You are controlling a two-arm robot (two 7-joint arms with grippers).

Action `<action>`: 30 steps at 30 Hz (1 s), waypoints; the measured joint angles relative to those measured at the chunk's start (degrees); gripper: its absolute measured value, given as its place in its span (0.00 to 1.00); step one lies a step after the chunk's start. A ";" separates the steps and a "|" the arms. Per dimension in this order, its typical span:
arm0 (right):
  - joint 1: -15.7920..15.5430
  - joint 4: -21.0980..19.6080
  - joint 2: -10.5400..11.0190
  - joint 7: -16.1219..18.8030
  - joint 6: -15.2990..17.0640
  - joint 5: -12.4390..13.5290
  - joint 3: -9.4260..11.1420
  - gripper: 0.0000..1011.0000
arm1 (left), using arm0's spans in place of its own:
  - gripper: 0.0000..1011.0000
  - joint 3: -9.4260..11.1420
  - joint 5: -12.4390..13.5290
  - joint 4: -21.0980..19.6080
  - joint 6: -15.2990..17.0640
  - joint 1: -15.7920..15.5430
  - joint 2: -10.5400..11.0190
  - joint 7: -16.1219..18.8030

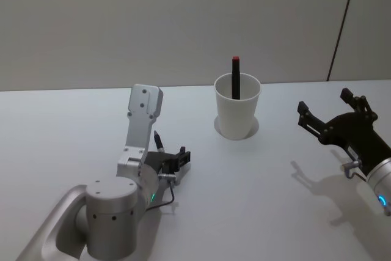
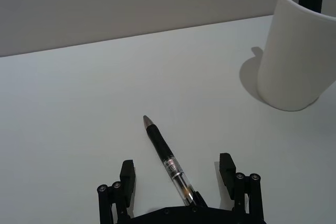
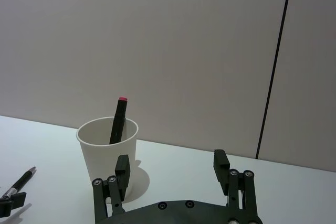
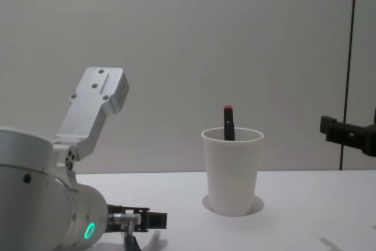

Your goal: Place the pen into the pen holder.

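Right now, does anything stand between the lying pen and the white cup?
Nothing visible does. The pen lies on the table between the open fingers of the left gripper, with no object between it and the pen holder, where a red-topped pen already stands. The right gripper hovers aside, open.

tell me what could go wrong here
The pen lies slanted inside the open left tool, so closing might twist it or pinch it off-centre. The pen holder has a red-capped pen inside; the new one could knock it or topple the holder. The right tool hangs open at right.
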 joint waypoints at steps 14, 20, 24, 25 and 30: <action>0.00 0.00 0.00 0.00 0.00 0.00 0.00 0.99 | 0.99 0.43 2.72 0.65 1.73 -0.70 -1.65 -0.17; 0.00 0.00 0.00 0.00 0.00 0.00 0.00 0.99 | 0.99 0.33 2.72 0.57 2.22 -0.59 -2.14 0.72; 0.00 0.00 0.00 0.00 0.00 0.00 0.00 0.99 | 0.99 -0.01 1.92 0.43 2.46 -0.34 -2.64 1.89; 0.00 0.00 0.00 0.00 0.00 0.00 0.00 0.99 | 0.99 -0.09 1.70 0.40 2.48 -0.30 -2.72 2.16; 0.00 0.00 0.00 0.00 0.00 0.00 0.00 0.99 | 0.99 -0.56 0.37 0.24 2.58 -0.01 -3.21 3.49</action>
